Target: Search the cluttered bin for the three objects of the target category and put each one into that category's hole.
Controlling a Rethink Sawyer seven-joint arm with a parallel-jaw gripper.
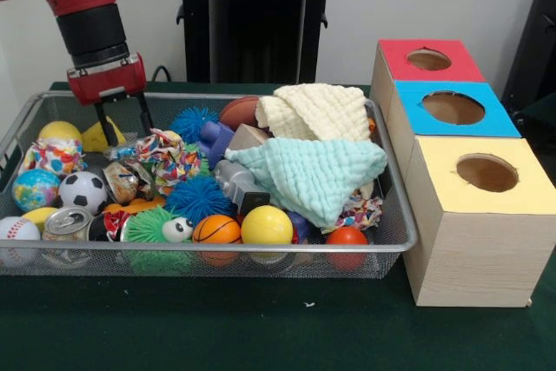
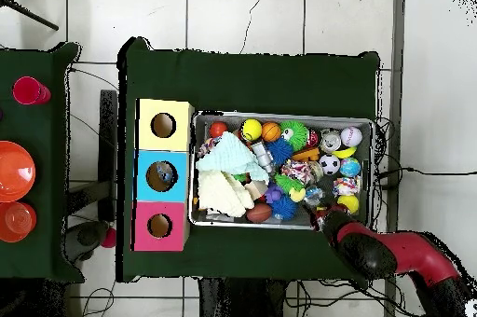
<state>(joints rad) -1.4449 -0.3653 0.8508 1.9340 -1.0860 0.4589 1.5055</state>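
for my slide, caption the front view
Sawyer gripper, fingers open, hovers over a cluttered bin beside three sorting boxes.

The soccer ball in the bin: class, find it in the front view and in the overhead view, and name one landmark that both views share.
Front view: the soccer ball lies at the bin's left end, right of the globe ball.
Overhead view: the soccer ball sits near the bin's right end, below the baseball.
Shared landmark: the yellow box, at the opposite end of the bin from the soccer ball.
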